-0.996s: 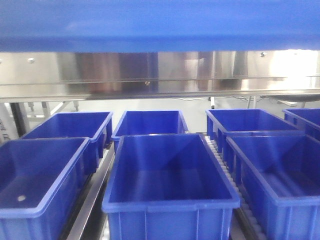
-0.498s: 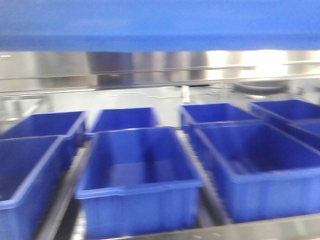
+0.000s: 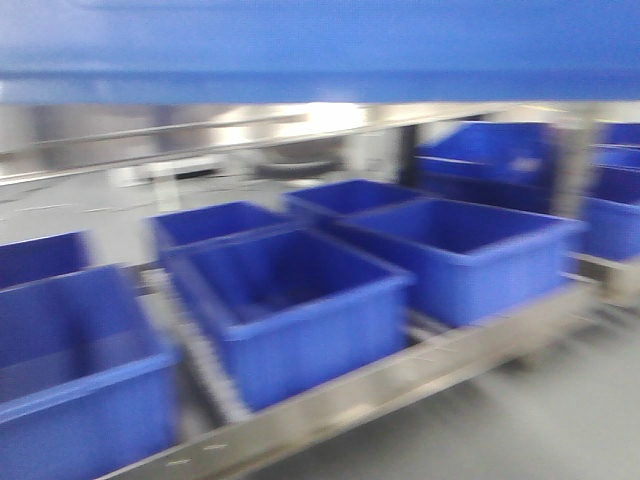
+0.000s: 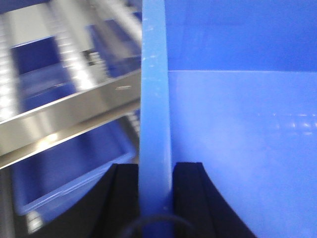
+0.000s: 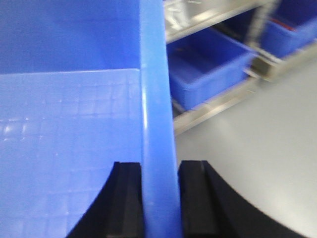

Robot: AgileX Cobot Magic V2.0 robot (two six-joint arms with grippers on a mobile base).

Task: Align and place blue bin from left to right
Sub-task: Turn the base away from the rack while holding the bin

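Note:
The blue bin [image 3: 320, 50] fills the top of the front view as a wide mid-blue band, held up close to the camera. In the left wrist view its pale blue rim [image 4: 154, 99] runs upright between the black jaws of my left gripper [image 4: 155, 171], which is shut on it. The bin's floor and inner wall lie to the right of that rim. In the right wrist view the opposite rim [image 5: 156, 99] passes between the jaws of my right gripper [image 5: 159, 171], also shut on it, with the bin's gridded floor to the left.
Several smaller deep-blue bins [image 3: 290, 300] [image 3: 460, 250] sit on a metal roller rack whose front rail [image 3: 400, 385] runs diagonally. More bins [image 3: 500, 150] stand at the far right. Grey floor [image 3: 520, 430] lies at the lower right. The front view is motion-blurred.
The front view has swung right: the rack bins slid leftwards and now sit at an angle, and grey floor has appeared at the lower right. The held bin stays at the top.

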